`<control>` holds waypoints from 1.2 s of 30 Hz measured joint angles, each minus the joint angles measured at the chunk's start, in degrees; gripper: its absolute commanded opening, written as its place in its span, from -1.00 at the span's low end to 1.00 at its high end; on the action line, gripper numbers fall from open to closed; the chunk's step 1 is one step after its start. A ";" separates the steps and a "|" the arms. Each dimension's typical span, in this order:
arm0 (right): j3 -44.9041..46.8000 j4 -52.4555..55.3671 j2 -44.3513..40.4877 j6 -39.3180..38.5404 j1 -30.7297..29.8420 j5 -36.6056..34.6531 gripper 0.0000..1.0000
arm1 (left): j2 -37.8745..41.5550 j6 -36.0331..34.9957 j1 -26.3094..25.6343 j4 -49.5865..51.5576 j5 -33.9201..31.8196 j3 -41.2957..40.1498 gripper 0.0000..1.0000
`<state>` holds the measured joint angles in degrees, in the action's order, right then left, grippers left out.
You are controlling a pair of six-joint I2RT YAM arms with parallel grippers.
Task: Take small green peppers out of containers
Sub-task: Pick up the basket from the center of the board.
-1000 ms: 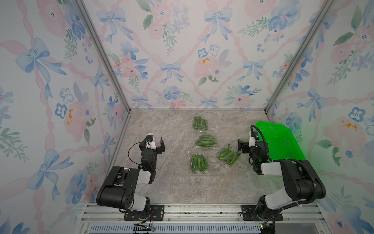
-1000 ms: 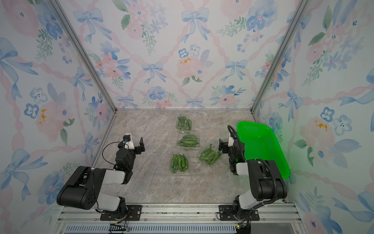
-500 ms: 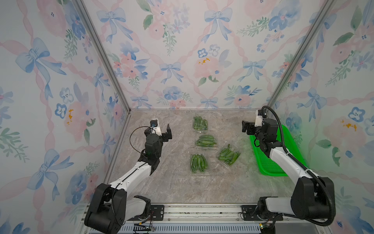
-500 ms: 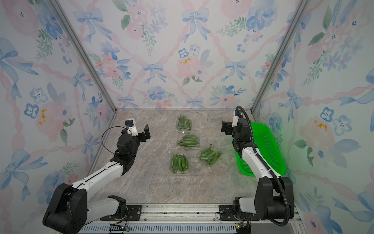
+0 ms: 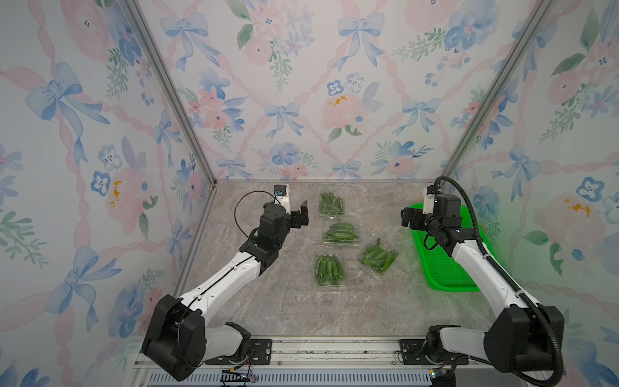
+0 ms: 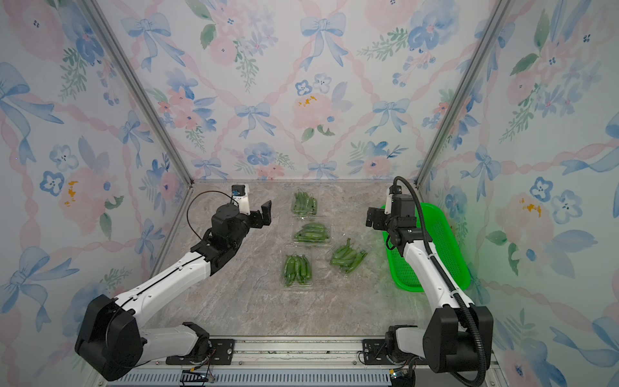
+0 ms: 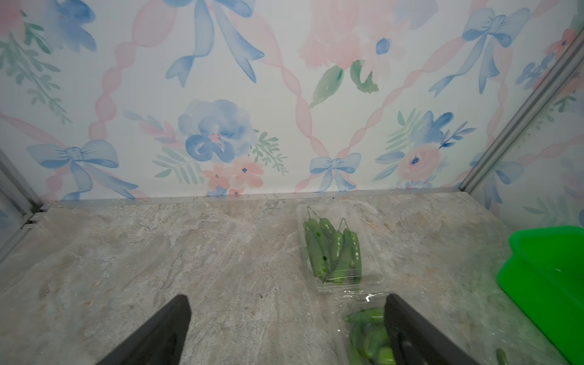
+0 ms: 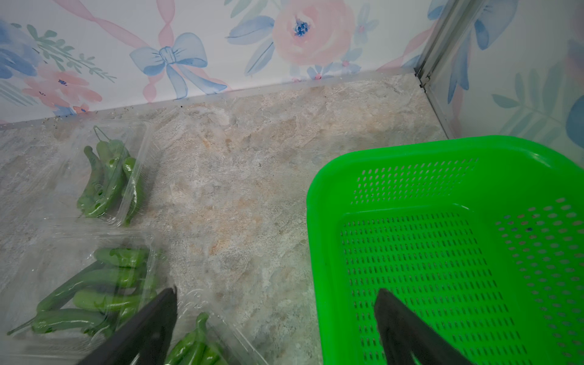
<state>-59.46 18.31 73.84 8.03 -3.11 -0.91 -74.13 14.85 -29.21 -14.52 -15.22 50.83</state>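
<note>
- This is a robot test cell, a lab set-up rather than a lived-in room. Three wall panels [image 5: 301, 100] papered in bows and flowers meet at bare aluminium posts [image 5: 176, 100].
- The counter [image 5: 284, 308] is a stone-patterned sheet fitted between those panels.
- A white-and-black left arm [image 5: 227, 278] and right arm [image 5: 485, 271] are bolted to a metal rail [image 5: 335, 346] along the counter's front edge.
- The props on the counter are clear containers [image 5: 330, 283] of small green peppers [image 5: 340, 233] and a green basket [image 5: 438, 268].

Marbled tabletop [image 5: 284, 301] w/ 4 clear containers [image 5: 340, 233] mid, green basket [image 5: 435, 268] robot's right
</note>
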 measured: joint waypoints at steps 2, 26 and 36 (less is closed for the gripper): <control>-1.97 4.09 0.57 0.37 0.00 0.02 0.94 | -2.10 0.90 -0.87 2.27 1.01 1.75 0.96; -8.68 18.73 22.34 1.46 2.75 -2.80 0.82 | -13.88 6.47 -3.67 14.71 5.90 6.67 0.96; -17.05 21.81 29.03 0.31 2.75 -7.10 0.45 | -13.86 8.31 0.98 16.06 8.17 6.69 0.96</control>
<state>-76.51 40.12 102.87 8.34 -0.36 -8.01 -87.99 23.16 -28.23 1.54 -7.05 57.52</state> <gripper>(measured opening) 0.747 0.979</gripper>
